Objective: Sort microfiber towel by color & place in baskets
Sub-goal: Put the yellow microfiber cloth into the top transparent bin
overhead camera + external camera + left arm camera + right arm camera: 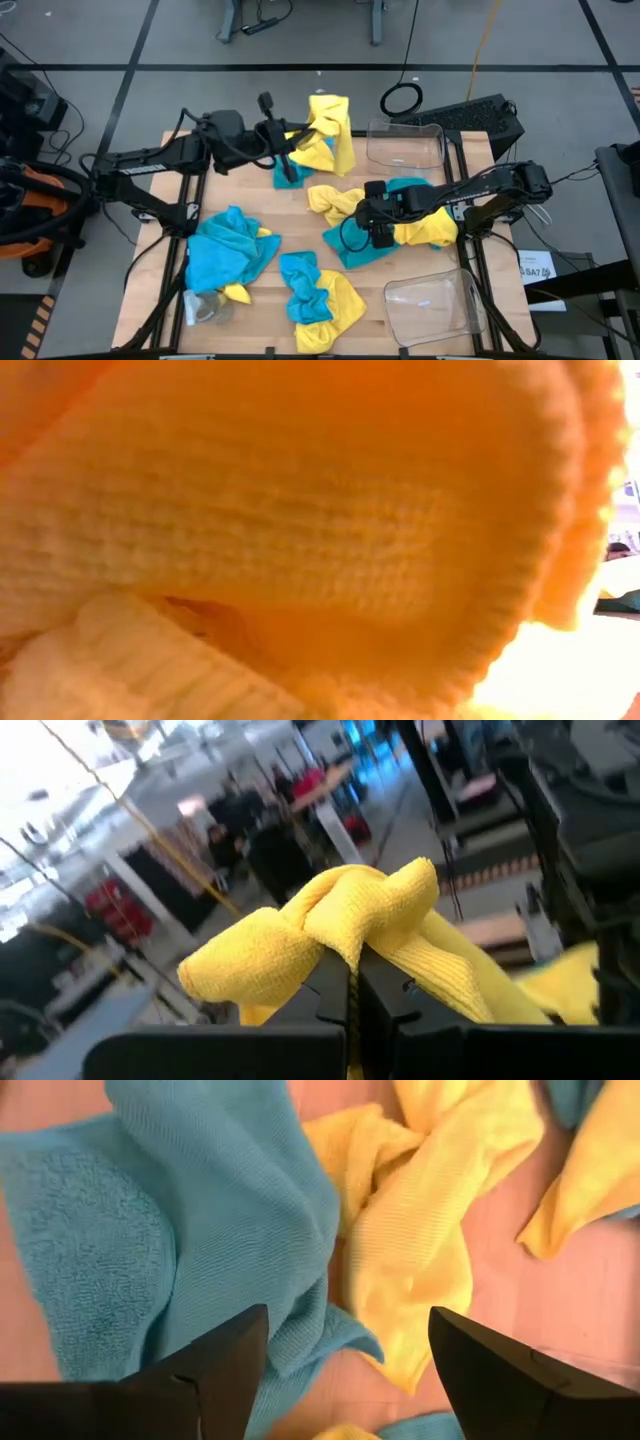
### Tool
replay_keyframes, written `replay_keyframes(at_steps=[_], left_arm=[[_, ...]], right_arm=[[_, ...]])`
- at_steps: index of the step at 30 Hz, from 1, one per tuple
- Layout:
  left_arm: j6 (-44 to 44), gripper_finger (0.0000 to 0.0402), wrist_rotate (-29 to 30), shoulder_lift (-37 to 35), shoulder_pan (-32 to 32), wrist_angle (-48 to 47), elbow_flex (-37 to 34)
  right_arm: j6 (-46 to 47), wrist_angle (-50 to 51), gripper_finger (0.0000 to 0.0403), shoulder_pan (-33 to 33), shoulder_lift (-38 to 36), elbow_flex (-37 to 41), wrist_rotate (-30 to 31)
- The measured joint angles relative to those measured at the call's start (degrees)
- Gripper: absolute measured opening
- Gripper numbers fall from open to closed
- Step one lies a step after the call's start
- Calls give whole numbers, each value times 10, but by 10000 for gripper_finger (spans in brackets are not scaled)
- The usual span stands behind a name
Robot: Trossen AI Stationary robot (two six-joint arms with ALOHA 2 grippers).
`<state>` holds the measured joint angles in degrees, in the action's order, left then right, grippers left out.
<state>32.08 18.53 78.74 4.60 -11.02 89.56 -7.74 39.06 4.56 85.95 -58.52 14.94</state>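
Taking the far basket (405,145) as the mark: it is clear plastic and holds no towels, and neither does the near basket (432,307) at the table's (300,215) front corner on the same side. Just beside the far basket, the left tool (300,140) is clamped on a yellow towel (330,135) held up off the table. In front of that basket, the right tool (380,232) hangs with fingers apart over a blue towel (200,1230) and a yellow one. The remaining yellow and blue towels lie in mixed heaps farther out across the table.
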Motion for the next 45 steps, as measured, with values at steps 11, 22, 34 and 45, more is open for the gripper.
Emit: replay_keyframes(at_steps=[11, 22, 34, 45], left_arm=[[-9, 2, -83, 2, 30, 44, 0], [-48, 2, -174, 57, 58, 36, 0], [-77, 2, -290, 149, 59, 135, 0], [-78, 2, -333, 220, 59, 188, -1]], right_arm=[[13, -45, 270, 0, -112, 0, 25], [21, -63, 270, 0, -276, 0, 157], [1, -118, 270, 0, -351, 0, 158], [-37, -162, 264, 0, -321, 0, 136]])
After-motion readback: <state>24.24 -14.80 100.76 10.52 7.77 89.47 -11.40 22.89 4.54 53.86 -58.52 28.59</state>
